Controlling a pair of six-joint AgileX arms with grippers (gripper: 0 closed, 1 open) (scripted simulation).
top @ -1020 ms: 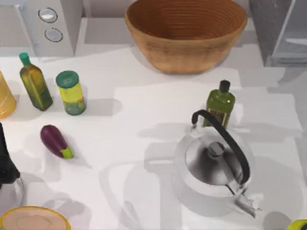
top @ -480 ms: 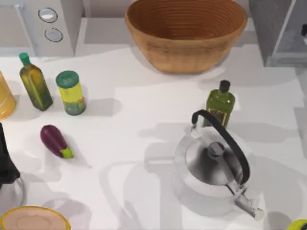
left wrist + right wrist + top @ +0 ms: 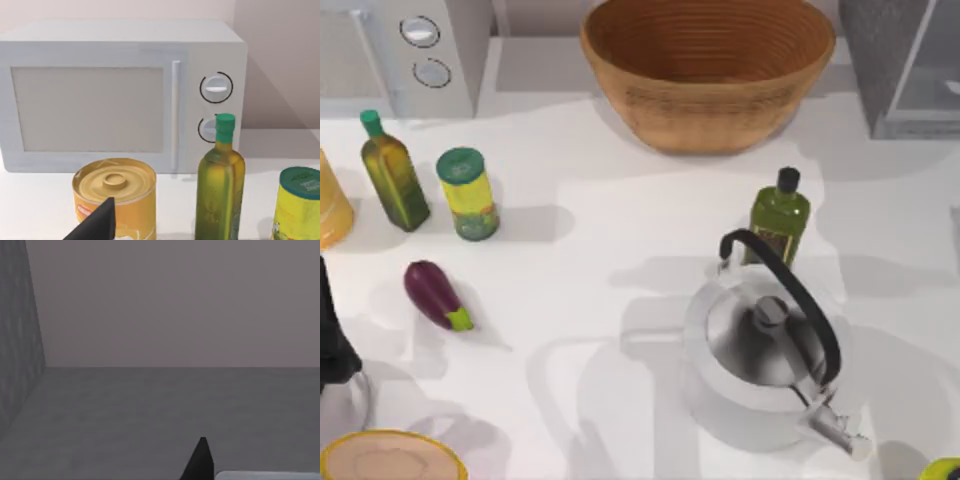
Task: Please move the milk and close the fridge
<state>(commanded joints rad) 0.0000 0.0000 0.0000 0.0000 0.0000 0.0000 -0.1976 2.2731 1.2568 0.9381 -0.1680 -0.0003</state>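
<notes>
Right gripper (image 3: 201, 460): one dark tip shows in its wrist view, can't tell how far open or whether it holds anything. Ahead of it is a flat dark grey floor running to a plain grey back wall, with a dark grey textured wall on one side. A pale edge sits right beside the tip; can't tell what it is.

Large dark grey box-shaped fridge (image 3: 865, 50) with its pale door panel sits at the far right corner of the white surface (image 3: 620, 230). Can't tell the door's position.

Left gripper (image 3: 97, 225) is parked at the surface's left edge, opening not readable either. Just in front of it stands a round yellow tin can (image 3: 115, 192). Beside that are an olive-green oil bottle with a green cap (image 3: 220, 185) and a yellow jar with a green lid (image 3: 297, 202). Behind them is a light grey microwave with two round dials (image 3: 120, 95).

Mid-surface, well apart from both: a woven brown basket bowl (image 3: 708, 70), a silver kettle with a black handle (image 3: 765, 360), a dark-capped green bottle (image 3: 779, 215) and a purple eggplant (image 3: 435, 295).
</notes>
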